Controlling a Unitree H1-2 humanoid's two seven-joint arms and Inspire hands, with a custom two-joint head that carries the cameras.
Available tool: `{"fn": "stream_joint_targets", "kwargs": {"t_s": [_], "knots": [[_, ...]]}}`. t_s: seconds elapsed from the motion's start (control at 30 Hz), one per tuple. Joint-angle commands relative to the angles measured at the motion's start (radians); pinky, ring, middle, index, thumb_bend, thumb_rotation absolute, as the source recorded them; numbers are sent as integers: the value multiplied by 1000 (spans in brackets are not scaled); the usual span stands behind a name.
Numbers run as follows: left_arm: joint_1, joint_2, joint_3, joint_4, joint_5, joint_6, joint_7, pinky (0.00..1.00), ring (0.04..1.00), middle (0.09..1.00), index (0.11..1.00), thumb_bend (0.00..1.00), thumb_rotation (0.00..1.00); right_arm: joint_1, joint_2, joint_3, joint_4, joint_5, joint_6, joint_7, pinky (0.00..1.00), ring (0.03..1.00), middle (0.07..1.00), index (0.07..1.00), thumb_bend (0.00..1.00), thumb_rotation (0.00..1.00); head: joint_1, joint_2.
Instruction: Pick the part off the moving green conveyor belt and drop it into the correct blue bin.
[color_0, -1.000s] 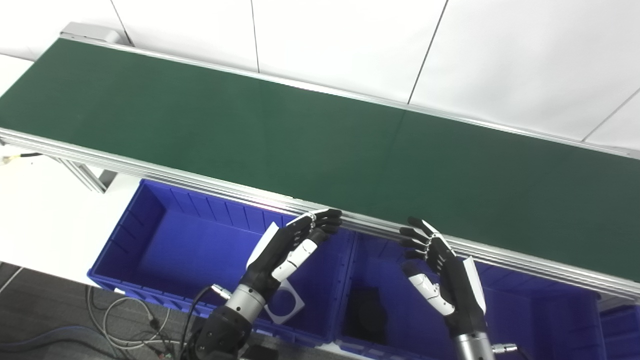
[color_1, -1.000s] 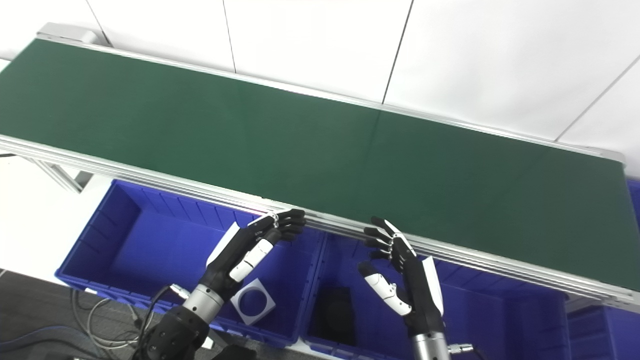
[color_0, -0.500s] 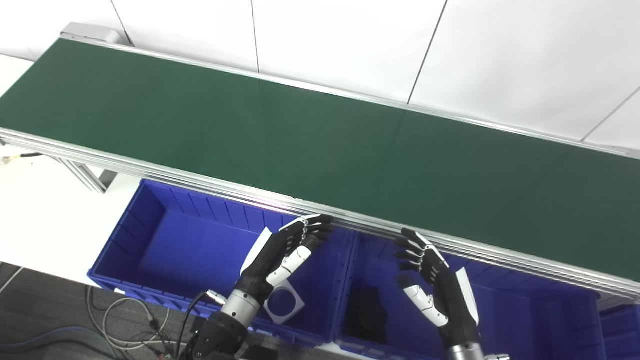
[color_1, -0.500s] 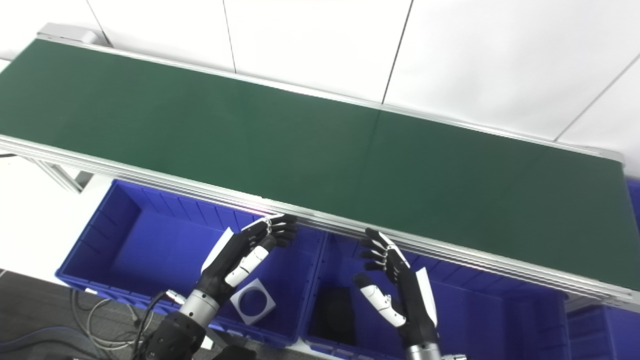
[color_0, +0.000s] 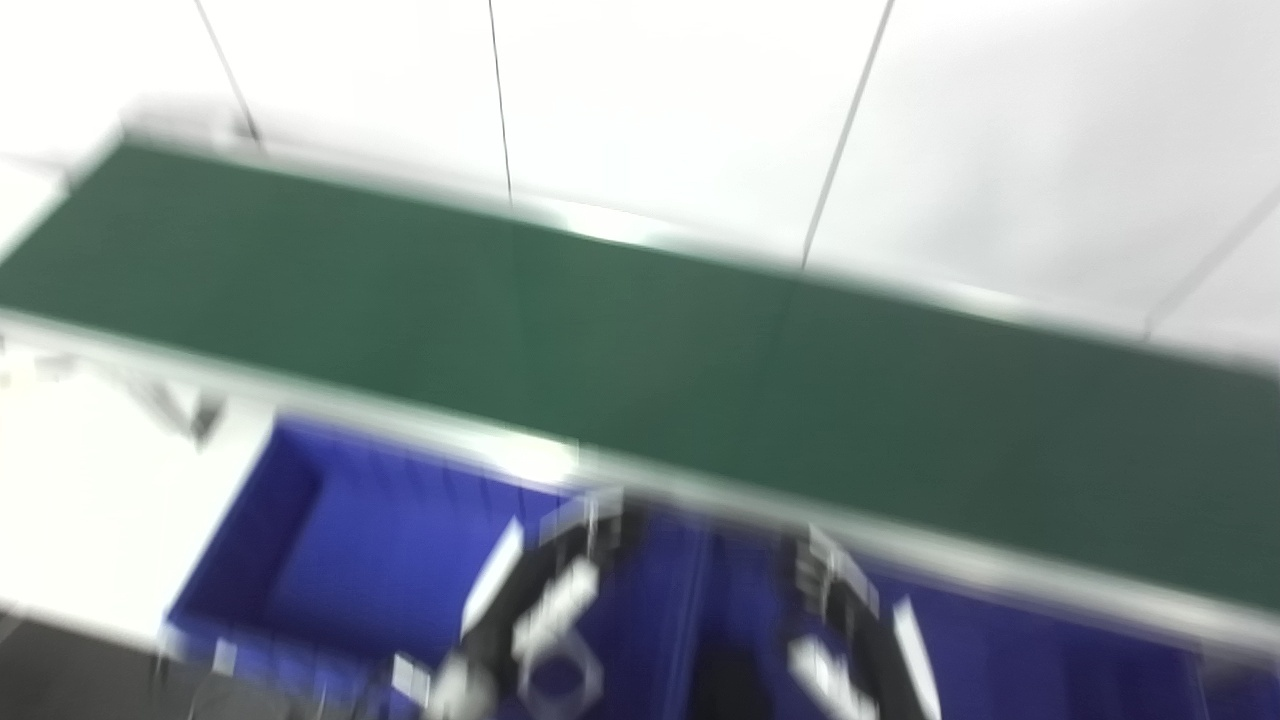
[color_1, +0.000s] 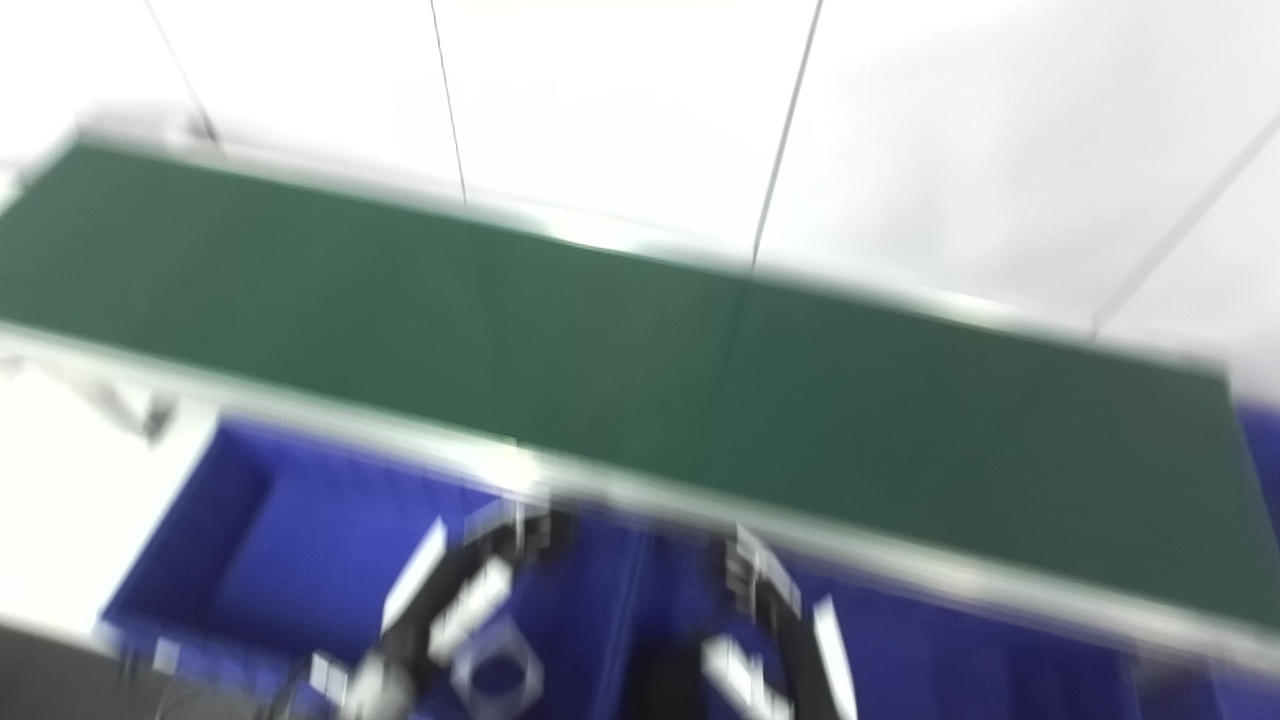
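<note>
Both views are heavily blurred. The green conveyor belt (color_0: 640, 350) runs from upper left to lower right, and no part shows on it. My left hand (color_0: 545, 600) hangs over the left blue bin (color_0: 330, 560), just below the belt's near rail. My right hand (color_0: 840, 620) hangs over the middle blue bin (color_0: 745, 590). Both look stretched out with fingers apart and nothing in them, though the blur hides detail.
A white square plate with a round hole (color_0: 562, 682) lies in the left bin. A dark shape (color_0: 725, 685) sits in the middle bin. The belt's aluminium rail (color_0: 700, 490) runs just above both hands. White wall panels stand behind the belt.
The whole picture has slid downward and smeared, so the camera has moved. Over the past second both hands sank a little from the rail toward the bins.
</note>
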Motion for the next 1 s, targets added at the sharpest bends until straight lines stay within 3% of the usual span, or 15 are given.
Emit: {"fn": "stream_joint_targets", "kwargs": {"t_s": [0.0,0.13,0.33,0.67,0.97], "knots": [[-16,8,6,-3,-16,-47,5,670,718,753,774,577,917,-16,16,5,-7,-4,-60,-13,643,724,775,823,678,679,-11,-5],[-25,19,13,17,-32,-54,-2,663,713,747,778,590,926,-25,25,12,11,-12,-59,-19,644,723,772,817,687,657,-52,-26],[-28,24,22,22,-43,-34,-5,678,727,754,796,696,935,-35,35,18,31,-10,-64,-25,638,724,772,811,726,647,-63,-29],[-28,28,25,16,-49,-29,-10,673,730,757,790,688,928,-41,37,25,36,-10,-65,-29,637,727,771,811,732,654,-62,-15],[-17,26,25,-32,-60,8,-14,682,738,763,801,695,934,-31,37,25,-13,-5,-26,-21,645,730,773,816,727,660,-90,62]]}}
